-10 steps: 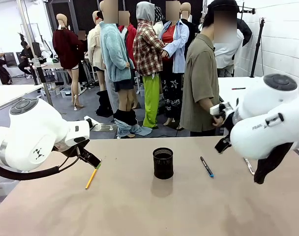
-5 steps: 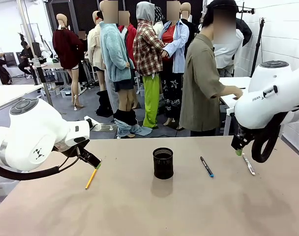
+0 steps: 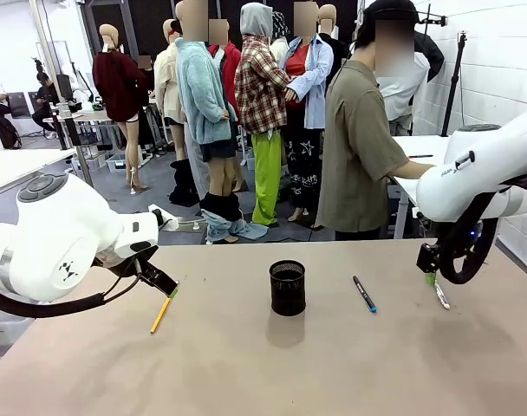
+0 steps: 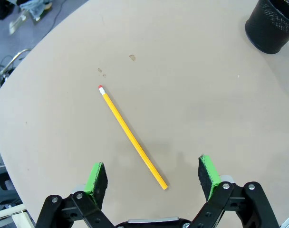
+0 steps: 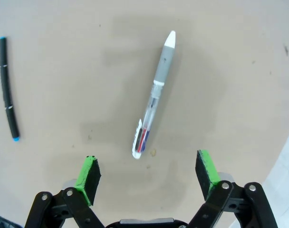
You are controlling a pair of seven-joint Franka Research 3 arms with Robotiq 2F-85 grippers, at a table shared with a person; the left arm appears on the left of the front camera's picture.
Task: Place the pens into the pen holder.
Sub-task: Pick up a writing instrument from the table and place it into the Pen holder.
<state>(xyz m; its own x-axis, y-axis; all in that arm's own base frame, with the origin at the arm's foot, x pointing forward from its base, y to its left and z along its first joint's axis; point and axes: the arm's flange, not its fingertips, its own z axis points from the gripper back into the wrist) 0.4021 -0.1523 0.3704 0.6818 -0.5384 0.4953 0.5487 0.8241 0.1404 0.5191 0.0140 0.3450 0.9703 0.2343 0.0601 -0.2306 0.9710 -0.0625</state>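
A black mesh pen holder stands mid-table, its rim also showing in the left wrist view. A yellow pencil lies at the left, right under my left gripper, which is open and hovering over it. Right of the holder lies a dark pen with a blue end. A pale clear-and-grey pen lies at the far right, just ahead of my open right gripper.
The tan table has a rounded left edge with floor and cables beyond. A person stands behind the far edge, turned toward a white side table at the right.
My right arm has swung down and right, lowering its gripper over the pale pen. The person has turned and reached toward the side table. The left arm has not moved.
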